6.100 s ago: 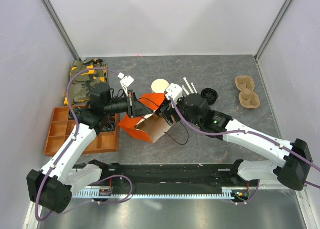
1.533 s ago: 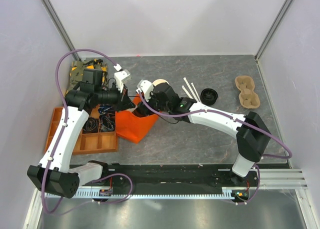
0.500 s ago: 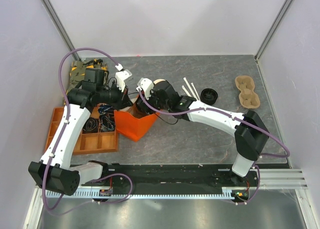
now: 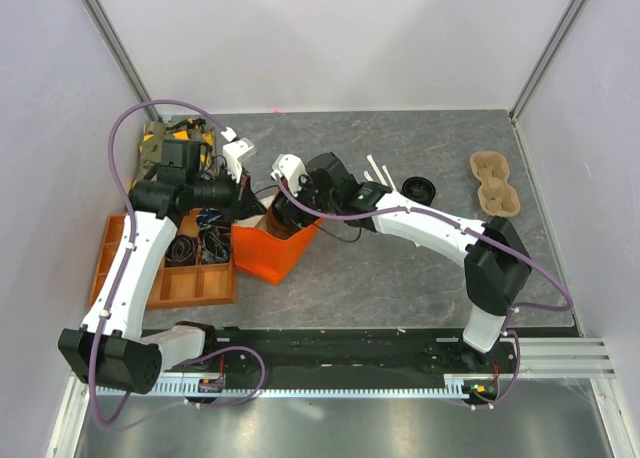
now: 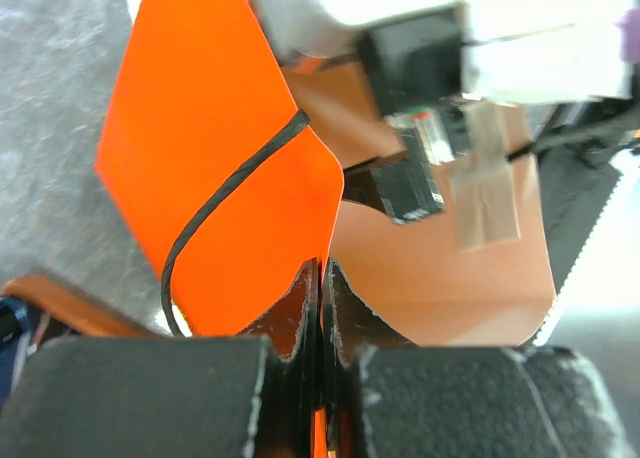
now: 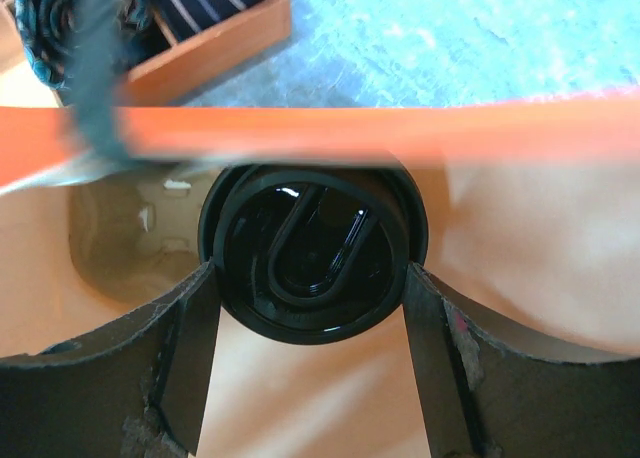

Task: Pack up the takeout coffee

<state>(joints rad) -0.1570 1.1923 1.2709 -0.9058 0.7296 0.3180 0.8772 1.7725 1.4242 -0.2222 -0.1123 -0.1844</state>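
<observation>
Orange bag (image 4: 268,256), top view: sits on the tabletop (image 4: 400,278) with both arms meeting at its mouth, likely to keep it open for loading | left wrist: left tool (image 5: 322,308) pinched together on the bag's rim, propping it | right wrist: right tool (image 6: 310,313) clamped around the takeout coffee (image 6: 312,248), tilted inside the bag.

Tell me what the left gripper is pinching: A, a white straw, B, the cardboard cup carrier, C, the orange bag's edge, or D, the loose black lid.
C: its wrist view shows the left gripper shut on the edge of the orange bag.
</observation>
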